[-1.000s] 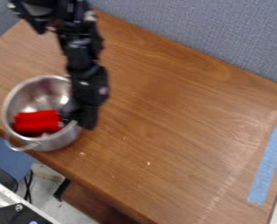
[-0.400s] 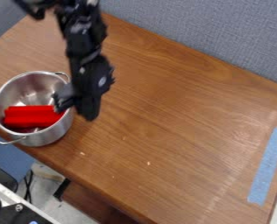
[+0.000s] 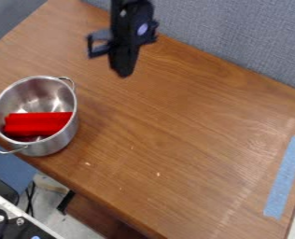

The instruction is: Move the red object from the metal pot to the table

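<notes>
I can read no brand, label or other writing anywhere in my view; the red object (image 3: 38, 125) shows a plain face, and so does the strip of light blue tape (image 3: 284, 177) toward the right side.

The red object lies inside the metal pot (image 3: 35, 110), down and to the left of my pincer (image 3: 92, 47) in the view and well apart from it. Nothing of mine touches it. The pot itself stands on the brown wood-grain tabletop (image 3: 175, 121), close to its left edge, with its thin wire handle (image 3: 6, 149) hanging over the near-left side of the rim.

The object is bright red, elongated and rounded, a block lying on its side across the lower part of the pot's inside. Shiny silver wall shows above it, and its right end reaches close to the pot's wall.

My pincer is open, out over the tabletop, and I see nothing in its hold. My arm is dark and blurred here, so the fingertips are probably where I place them, though I can't make out their exact outline.
</notes>
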Motion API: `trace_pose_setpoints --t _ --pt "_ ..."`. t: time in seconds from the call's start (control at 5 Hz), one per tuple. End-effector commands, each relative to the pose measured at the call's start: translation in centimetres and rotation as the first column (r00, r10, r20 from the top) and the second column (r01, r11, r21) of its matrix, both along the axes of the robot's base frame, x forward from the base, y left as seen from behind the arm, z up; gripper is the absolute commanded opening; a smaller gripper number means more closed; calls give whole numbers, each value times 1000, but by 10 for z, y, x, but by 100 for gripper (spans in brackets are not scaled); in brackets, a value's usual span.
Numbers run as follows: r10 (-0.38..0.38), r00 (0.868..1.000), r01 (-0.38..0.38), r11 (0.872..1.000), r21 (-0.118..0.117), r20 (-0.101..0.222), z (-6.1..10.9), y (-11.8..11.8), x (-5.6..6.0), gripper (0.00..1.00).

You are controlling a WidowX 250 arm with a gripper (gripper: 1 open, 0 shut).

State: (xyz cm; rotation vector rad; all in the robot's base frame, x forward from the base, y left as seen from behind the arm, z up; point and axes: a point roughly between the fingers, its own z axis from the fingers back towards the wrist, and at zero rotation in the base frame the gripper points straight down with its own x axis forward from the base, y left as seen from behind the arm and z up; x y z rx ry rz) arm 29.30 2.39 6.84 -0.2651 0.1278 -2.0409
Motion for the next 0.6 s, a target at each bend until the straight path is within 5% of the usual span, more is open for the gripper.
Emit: trace_pose_setpoints --t 0.0,0.2,0.4 --pt "15 1000 -15 1000 8 15 24 -16 24 0" --pt "110 994 -110 994 6 19 16 -19 24 100" --pt "127 992 -127 992 13 14 -29 -14 21 100"
